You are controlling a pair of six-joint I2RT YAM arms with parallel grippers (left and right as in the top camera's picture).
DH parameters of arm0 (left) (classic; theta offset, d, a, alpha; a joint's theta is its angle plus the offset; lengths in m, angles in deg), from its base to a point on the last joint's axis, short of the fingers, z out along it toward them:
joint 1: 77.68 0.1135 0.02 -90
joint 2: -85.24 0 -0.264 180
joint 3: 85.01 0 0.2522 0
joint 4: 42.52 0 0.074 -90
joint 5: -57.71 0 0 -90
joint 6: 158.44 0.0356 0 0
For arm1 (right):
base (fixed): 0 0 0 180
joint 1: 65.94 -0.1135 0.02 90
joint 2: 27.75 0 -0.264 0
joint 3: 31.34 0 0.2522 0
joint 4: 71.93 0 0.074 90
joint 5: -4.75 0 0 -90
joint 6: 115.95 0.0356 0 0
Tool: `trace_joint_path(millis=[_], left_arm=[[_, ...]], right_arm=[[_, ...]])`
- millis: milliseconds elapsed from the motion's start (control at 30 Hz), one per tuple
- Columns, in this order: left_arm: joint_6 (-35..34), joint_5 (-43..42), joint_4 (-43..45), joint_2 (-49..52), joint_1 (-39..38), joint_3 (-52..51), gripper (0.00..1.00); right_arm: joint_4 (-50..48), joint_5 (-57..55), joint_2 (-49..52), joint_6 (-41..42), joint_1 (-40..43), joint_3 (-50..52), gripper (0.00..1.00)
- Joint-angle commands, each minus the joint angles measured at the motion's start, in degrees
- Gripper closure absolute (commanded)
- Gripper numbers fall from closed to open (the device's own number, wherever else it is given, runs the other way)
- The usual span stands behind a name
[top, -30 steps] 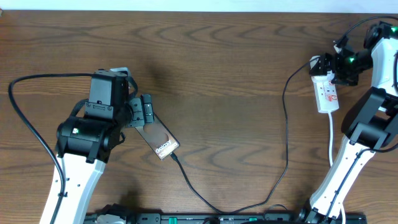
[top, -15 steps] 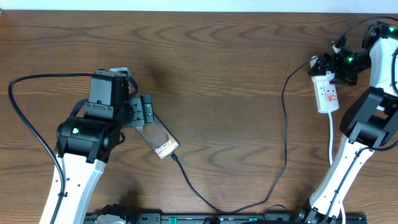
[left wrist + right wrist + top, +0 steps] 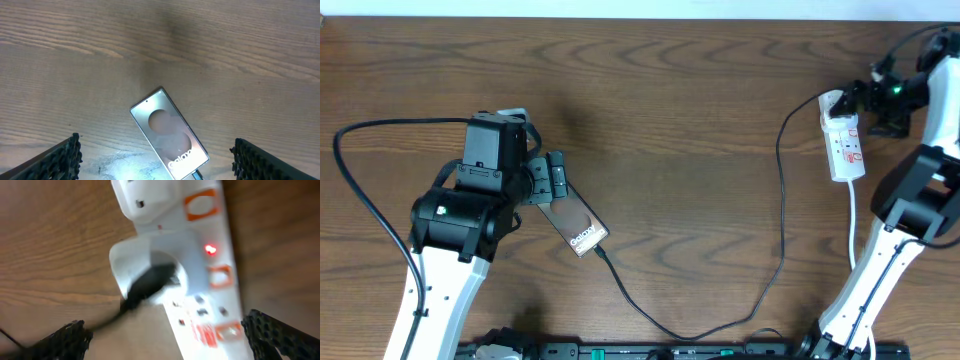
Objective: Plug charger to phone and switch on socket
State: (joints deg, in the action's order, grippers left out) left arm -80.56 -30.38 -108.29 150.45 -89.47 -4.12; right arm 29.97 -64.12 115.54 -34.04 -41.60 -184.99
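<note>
Overhead: the phone (image 3: pixel 576 226) lies on the tabletop (image 3: pixel 700 90) toward 8 o'clock, its length running from 11 to 5 o'clock. The left gripper (image 3: pixel 553 178) is just over its 11 o'clock end. The charger (image 3: pixel 781 210) leaves the phone's 5 o'clock end, loops near the front edge and climbs to the socket (image 3: pixel 846 148) at 2 o'clock. The right gripper (image 3: pixel 868 95) sits by the socket's 12 o'clock end; its spread cannot be judged here.

Left wrist: the left gripper (image 3: pixel 156 145) is spread wide, one finger at each lower corner. Neither touches the phone (image 3: pixel 169 134), which lies flat between them. The charger (image 3: pixel 198 175) meets the phone's 5 o'clock end.

Right wrist: the right gripper (image 3: pixel 167 332) is also wide and holds nothing. The socket (image 3: pixel 170 200) is blurred, running 11 to 5 o'clock, and a small red light (image 3: pixel 210 249) glows on it. The charger (image 3: pixel 150 277) is plugged in, its black lead trailing toward 8 o'clock.
</note>
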Motion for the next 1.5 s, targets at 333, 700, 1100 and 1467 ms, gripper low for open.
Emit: trace_joint_path(millis=[333, 700, 1100, 1467], left_arm=[[0.5, 1.16, 0.2, 0.07, -0.17, 0.7, 0.07], [0.5, 1.16, 0.2, 0.07, -0.17, 0.7, 0.07], [0.5, 1.16, 0.2, 0.04, -0.17, 0.7, 0.07], [0.5, 1.16, 0.2, 0.04, -0.17, 0.7, 0.07]], right_arm=[[9.2, -3.8, -20.17, 4.22, -0.74, -1.9, 0.01], [8.37, -8.81, -31.06, 3.8, -8.76, 8.72, 0.01], [-7.06, -8.55, -47.36, 6.12, -10.08, 40.06, 0.01], [-38.36, -8.59, -82.42, 12.35, -10.88, 84.52, 0.01]])
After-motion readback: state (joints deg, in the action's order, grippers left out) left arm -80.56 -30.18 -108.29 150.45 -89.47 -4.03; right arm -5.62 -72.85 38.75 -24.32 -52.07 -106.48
